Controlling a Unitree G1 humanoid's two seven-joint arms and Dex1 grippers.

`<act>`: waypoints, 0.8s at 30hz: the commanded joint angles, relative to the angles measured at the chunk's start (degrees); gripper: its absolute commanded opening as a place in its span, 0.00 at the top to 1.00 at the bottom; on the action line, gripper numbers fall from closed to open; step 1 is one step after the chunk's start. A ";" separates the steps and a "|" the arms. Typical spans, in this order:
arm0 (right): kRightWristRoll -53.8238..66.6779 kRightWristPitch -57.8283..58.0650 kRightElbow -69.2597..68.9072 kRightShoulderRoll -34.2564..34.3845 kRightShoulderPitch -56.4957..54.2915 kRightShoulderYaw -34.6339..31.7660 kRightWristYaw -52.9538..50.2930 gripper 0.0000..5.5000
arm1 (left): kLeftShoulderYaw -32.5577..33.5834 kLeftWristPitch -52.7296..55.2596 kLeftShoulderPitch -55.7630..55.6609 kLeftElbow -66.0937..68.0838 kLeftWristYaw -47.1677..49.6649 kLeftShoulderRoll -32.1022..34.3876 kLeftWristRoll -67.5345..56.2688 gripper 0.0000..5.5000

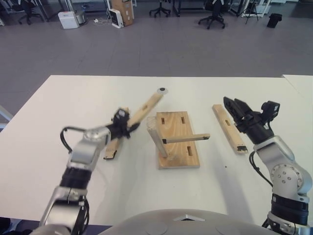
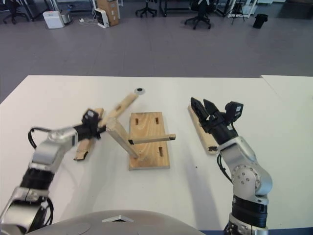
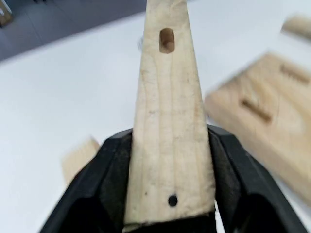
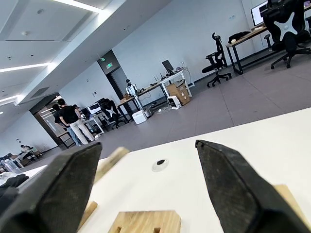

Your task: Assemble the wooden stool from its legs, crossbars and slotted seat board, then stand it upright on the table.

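The slotted seat board (image 1: 183, 152) lies flat at the table's middle. A leg (image 1: 157, 137) stands tilted on it, with a crossbar (image 1: 188, 138) sticking out of it toward the right. My left gripper (image 1: 124, 123) is left of the board, shut on a second leg (image 3: 167, 107) that points up and away toward the far side. Another wooden piece (image 1: 112, 148) lies on the table under that gripper. My right gripper (image 2: 200, 103) hovers open over a leg (image 1: 229, 128) lying flat right of the board, with nothing between its fingers (image 4: 58, 194).
A small round grommet (image 1: 162, 90) sits in the white table (image 1: 58, 107) beyond the held leg's tip. The floor, office chairs and boxes lie past the table's far edge.
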 commanded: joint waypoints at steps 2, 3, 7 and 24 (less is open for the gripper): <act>9.10 4.12 -0.09 -3.38 -9.63 -2.11 -0.79 0.35 | 5.97 6.64 -14.95 -1.21 -6.79 2.72 -10.02 0.62; 14.56 5.58 -0.48 -3.60 -12.51 -2.35 -1.37 0.32 | 6.49 9.28 -17.42 -2.25 -8.96 2.67 -13.47 0.62; 36.86 8.70 -1.62 -3.92 -23.17 -1.00 -4.69 0.17 | 7.09 19.48 -22.78 -4.49 -17.50 3.30 -25.54 0.62; 52.90 11.55 1.71 -8.29 -25.48 2.09 -3.79 0.30 | 5.23 31.40 -19.35 -11.02 -27.79 5.49 -41.93 0.62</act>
